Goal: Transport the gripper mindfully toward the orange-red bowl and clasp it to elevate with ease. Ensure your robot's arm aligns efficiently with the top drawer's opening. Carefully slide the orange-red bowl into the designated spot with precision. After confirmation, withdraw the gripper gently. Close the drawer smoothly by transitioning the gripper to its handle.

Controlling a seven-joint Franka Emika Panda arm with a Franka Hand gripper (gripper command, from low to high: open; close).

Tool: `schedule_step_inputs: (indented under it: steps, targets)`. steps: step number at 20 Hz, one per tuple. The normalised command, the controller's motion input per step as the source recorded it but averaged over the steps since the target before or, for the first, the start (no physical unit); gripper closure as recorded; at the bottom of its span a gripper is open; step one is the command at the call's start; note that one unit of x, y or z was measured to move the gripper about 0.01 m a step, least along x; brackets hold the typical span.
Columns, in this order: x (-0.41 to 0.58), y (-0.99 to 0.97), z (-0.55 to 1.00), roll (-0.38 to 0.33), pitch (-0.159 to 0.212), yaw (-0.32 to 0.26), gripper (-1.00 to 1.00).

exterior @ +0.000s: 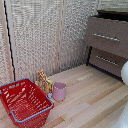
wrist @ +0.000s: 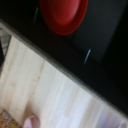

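Exterior view: a dark brown wooden cabinet (exterior: 106, 42) with flat drawer fronts stands at the back of a pale, planked wooden floor (exterior: 90, 97). Its top drawer (exterior: 107, 34) carries a slim straight silver bar handle (exterior: 106, 37), and a second silver bar sits on the front below it. Well away from the cabinet, towards the exterior view's left, sits a large red plastic basket with a blue rim (exterior: 23, 102). Just beside the basket, on its cabinet side, stands a small pink cup (exterior: 59, 91), with a yellow-brown patterned packet (exterior: 44, 81) upright between the two, just behind them. A woven beige screen (exterior: 40, 35) forms the backdrop. A glossy white rounded segment of the robot's arm (exterior: 124, 73) shows at the frame edge below the cabinet; the end effector is out of sight here.

Wrist view: a glossy orange-red round bowl (wrist: 63, 13) lies on a dark brown, nearly black surface of the cabinet, cut off by the frame edge. Beyond that dark surface runs the pale planked floor, with a blurred bit of the pink cup at its far corner. No fingers appear, so whether the end effector is open or closed cannot be told.
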Motion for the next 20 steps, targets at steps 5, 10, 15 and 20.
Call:
schedule_step_inputs:
  steps: [5, 10, 15, 20]
  targets:
    - [-0.213, 0.02, 0.00, -0.283, 0.234, 0.193, -1.00]
    - [-0.231, 0.00, -0.02, -0.302, 0.223, 0.197, -1.00]
    - [-0.079, 0.06, -0.13, -0.325, 0.183, 0.167, -1.00]
    - [0.003, 0.22, -0.11, -0.307, 0.168, 0.128, -1.00]
